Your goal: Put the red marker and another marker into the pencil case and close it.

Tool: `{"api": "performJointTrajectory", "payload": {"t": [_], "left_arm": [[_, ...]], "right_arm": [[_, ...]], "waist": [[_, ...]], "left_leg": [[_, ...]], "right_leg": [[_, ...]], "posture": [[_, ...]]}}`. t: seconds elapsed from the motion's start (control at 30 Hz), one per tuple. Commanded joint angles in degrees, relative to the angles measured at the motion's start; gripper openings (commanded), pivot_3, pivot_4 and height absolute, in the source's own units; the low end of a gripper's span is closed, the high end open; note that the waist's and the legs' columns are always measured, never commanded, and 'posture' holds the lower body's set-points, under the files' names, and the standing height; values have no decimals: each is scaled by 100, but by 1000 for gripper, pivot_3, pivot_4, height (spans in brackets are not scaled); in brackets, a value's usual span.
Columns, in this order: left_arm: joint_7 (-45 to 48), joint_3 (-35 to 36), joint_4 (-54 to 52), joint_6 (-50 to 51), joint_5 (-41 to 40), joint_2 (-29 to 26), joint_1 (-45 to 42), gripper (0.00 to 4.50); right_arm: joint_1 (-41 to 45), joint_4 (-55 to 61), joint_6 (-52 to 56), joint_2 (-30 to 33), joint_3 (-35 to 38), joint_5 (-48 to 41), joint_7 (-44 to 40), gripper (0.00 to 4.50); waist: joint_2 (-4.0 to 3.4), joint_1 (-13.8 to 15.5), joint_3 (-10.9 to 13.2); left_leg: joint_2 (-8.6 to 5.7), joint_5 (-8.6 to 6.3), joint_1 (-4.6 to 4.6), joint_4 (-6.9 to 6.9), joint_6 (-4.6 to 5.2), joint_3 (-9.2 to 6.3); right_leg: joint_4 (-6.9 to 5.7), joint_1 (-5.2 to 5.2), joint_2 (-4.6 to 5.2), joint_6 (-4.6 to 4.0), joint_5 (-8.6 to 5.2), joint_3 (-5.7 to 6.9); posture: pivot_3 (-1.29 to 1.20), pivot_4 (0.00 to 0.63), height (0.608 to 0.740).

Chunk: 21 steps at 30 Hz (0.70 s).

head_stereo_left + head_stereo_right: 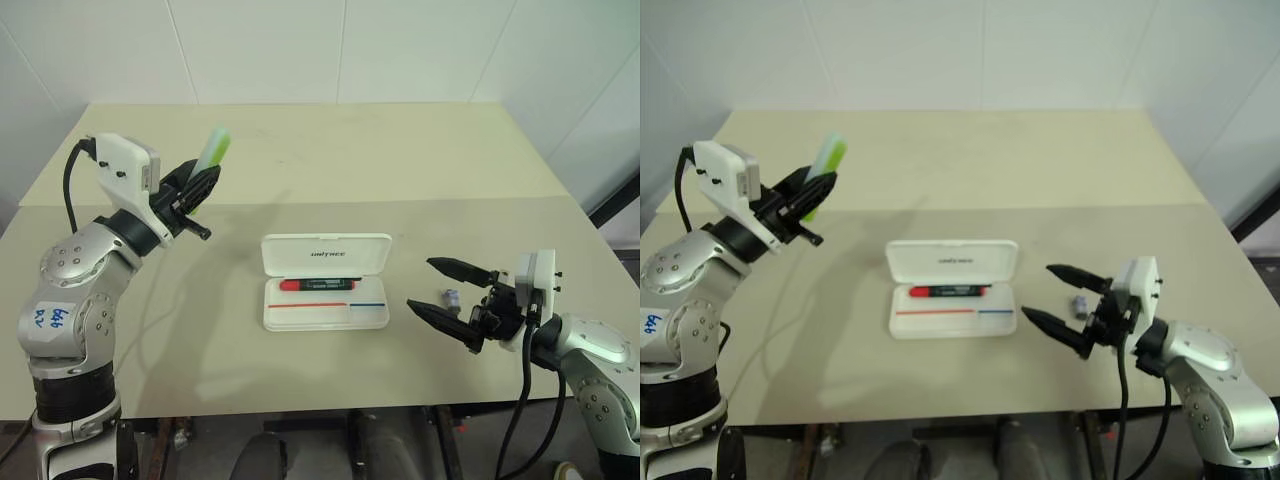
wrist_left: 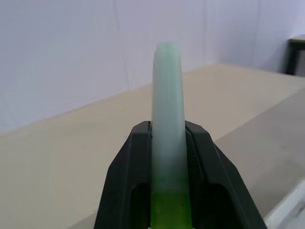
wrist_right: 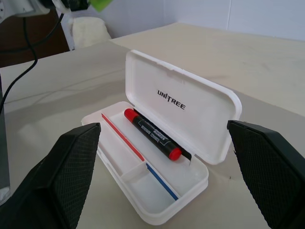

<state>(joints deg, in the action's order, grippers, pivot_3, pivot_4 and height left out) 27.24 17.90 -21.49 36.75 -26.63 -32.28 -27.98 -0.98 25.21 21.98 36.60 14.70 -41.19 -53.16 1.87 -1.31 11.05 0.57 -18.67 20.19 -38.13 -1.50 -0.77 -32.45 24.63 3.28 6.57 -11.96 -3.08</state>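
I am looking over the broad beige table [image 1: 330, 160], its far half lying bare with plenty of room. The flat white hard plastic pencil case [image 1: 325, 281] is sitting open near the middle, well in from every edge, lid tilted back. My right wrist view is showing its dark lid lettering, the red and blue stripe, and the slim black red marker [image 3: 152, 134] lying in the long compartment. My left gripper [image 1: 200, 180] is clamping the pale green highlighter [image 1: 214, 148] above the table. My right gripper [image 1: 445, 288] is hanging spread wide beside the case, a small grey lump [image 1: 451, 297] between its fingers.
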Motion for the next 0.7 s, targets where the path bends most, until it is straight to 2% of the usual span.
{"api": "performJointTrajectory", "payload": {"t": [0.03,0.3,0.47,0.53,0.7], "left_arm": [[600,-241,-38,-351,-137,-247,-112,526],[1797,-915,-66,-562,-484,-320,-123,526],[2422,-1303,132,-1044,-204,-462,7,526],[2731,-1529,227,-1237,-94,-566,75,526],[3306,-1928,593,-1721,177,-680,96,526]], "right_arm": [[-250,418,-88,132,280,-217,-159,4500],[-1137,536,-287,447,865,-162,-502,4500],[-1335,630,-333,374,975,-126,-425,4500],[-1441,684,-362,351,978,-113,-431,4500],[-1883,730,-494,408,1040,66,-559,4500]], "waist": [[0,-5,0],[0,-12,1],[1,-30,1],[1,-29,1],[1,-25,2]], "left_leg": [[1,-1,0,3,-1,-1],[0,-2,-2,-2,0,4],[3,-1,0,-4,2,28],[6,0,-2,-4,2,31],[6,0,-2,-4,1,34]], "right_leg": [[0,1,-2,1,-1,1],[3,-2,-2,-24,-21,-2],[3,-7,-5,-34,-32,-19],[2,-10,-9,-74,-56,-22],[0,-8,-9,-70,-60,-28]], "posture": [[0,150,740],[0,150,740],[0,150,740],[0,150,740],[0,150,740]]}}
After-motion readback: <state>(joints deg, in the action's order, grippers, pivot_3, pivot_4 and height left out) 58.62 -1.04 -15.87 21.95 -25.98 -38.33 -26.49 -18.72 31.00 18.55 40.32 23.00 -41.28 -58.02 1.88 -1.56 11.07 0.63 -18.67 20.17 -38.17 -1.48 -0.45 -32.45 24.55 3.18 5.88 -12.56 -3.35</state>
